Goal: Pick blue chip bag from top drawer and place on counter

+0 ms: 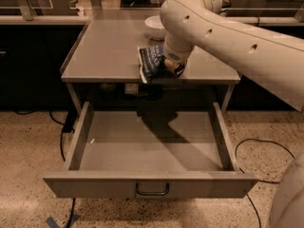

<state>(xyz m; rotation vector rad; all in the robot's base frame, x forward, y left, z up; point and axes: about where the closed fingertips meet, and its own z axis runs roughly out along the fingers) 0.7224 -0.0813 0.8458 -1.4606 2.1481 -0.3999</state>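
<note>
The blue chip bag (151,61) is dark blue with white lettering and sits in my gripper (167,64) at the front edge of the counter (107,51). The gripper is shut on the bag, which hangs just over the counter's front rim. My white arm reaches in from the upper right. The top drawer (149,148) is pulled fully open below the counter and holds nothing. Its front panel carries a small dark bar handle (152,190).
A white round bowl (156,26) stands at the back of the counter, behind my arm. A long pale ledge (42,19) over dark cabinets runs behind. Black cables (266,148) lie on the speckled floor to the right and left.
</note>
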